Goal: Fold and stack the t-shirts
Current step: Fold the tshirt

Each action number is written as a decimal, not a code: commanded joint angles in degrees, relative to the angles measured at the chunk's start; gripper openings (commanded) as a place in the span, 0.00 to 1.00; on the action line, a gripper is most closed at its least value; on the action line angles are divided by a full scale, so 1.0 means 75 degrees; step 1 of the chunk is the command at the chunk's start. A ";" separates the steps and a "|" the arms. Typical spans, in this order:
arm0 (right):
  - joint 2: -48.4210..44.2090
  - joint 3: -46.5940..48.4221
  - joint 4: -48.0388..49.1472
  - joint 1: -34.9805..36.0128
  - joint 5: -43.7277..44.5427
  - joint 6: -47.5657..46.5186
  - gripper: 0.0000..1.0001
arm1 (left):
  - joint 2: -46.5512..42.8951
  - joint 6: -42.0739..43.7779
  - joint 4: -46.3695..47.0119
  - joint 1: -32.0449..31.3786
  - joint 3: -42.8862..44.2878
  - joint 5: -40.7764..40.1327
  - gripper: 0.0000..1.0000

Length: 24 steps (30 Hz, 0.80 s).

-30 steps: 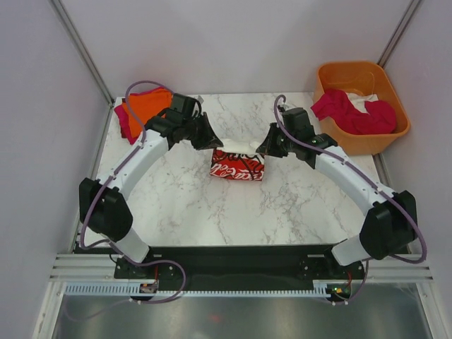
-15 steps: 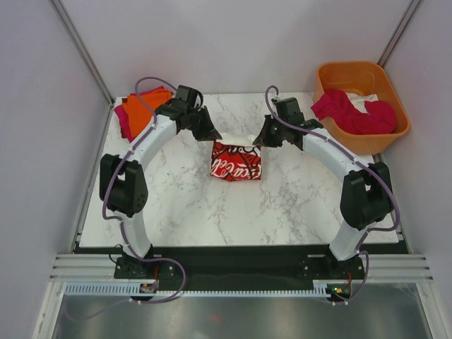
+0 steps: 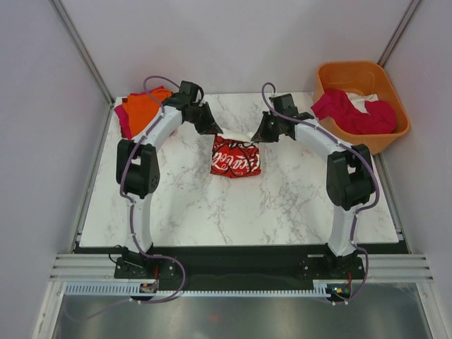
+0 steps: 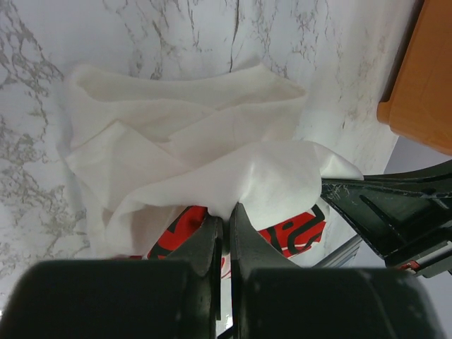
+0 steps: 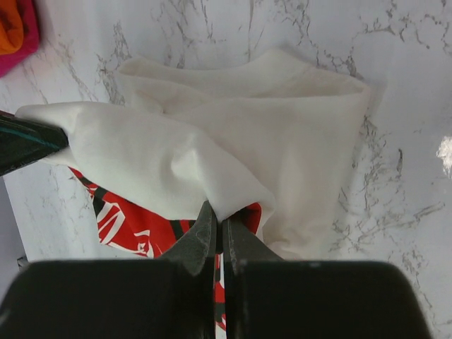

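Note:
The white t-shirt with the red logo panel (image 3: 236, 155) lies partly folded at the table's middle back. My left gripper (image 3: 217, 132) is shut on its left far edge; in the left wrist view the white cloth (image 4: 212, 141) is pinched at my left gripper (image 4: 226, 214). My right gripper (image 3: 256, 135) is shut on its right far edge, and the right wrist view shows the cloth (image 5: 247, 134) bunched at my right gripper (image 5: 218, 215). Folded orange and magenta-red tees (image 3: 140, 109) are stacked at the back left.
An orange plastic tub (image 3: 374, 73) stands at the back right, holding magenta-red (image 3: 349, 111) and white cloth. Its edge shows in the left wrist view (image 4: 422, 85). Grey walls close in the table (image 3: 282, 205) on three sides.
Both grippers have moved toward the back of the table, holding the shirt's far edge. The red logo panel has shifted back with them and both arms now reach further.

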 commanded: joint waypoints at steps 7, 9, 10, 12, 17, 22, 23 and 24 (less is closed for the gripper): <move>0.1003 0.1047 0.0148 -0.0146 -0.0206 0.0142 0.00 | 0.1379 0.0294 -0.0003 0.0232 0.1543 0.0766 0.09; 0.1097 0.1165 0.0148 -0.0181 -0.0183 0.0130 0.00 | 0.1602 0.0282 0.0009 0.0233 0.1764 0.0906 0.13; 0.1179 0.1177 0.0148 -0.0193 -0.0171 0.0130 0.02 | 0.1789 0.0305 0.0009 0.0244 0.1859 0.0953 0.21; 0.1226 0.1236 0.0148 -0.0240 -0.0090 0.0095 0.33 | 0.1919 0.0364 0.0009 0.0256 0.2081 0.1000 0.58; 0.0981 0.1353 0.0113 -0.0404 0.0461 -0.0045 0.98 | 0.2049 0.0517 0.0009 0.0420 0.2737 0.1152 1.00; 0.0023 0.1413 -0.0051 -0.0439 0.1023 -0.0280 0.98 | 0.1254 0.0668 0.0009 0.0736 0.2962 0.1036 1.00; -0.0155 0.1319 -0.0051 -0.0427 0.1071 -0.0303 0.98 | 0.1055 0.0727 0.0009 0.0760 0.2845 0.0850 1.00; -0.0342 0.1121 -0.0004 -0.0311 0.1118 -0.0384 0.97 | 0.0600 0.0832 -0.0003 0.0772 0.2531 0.0732 1.00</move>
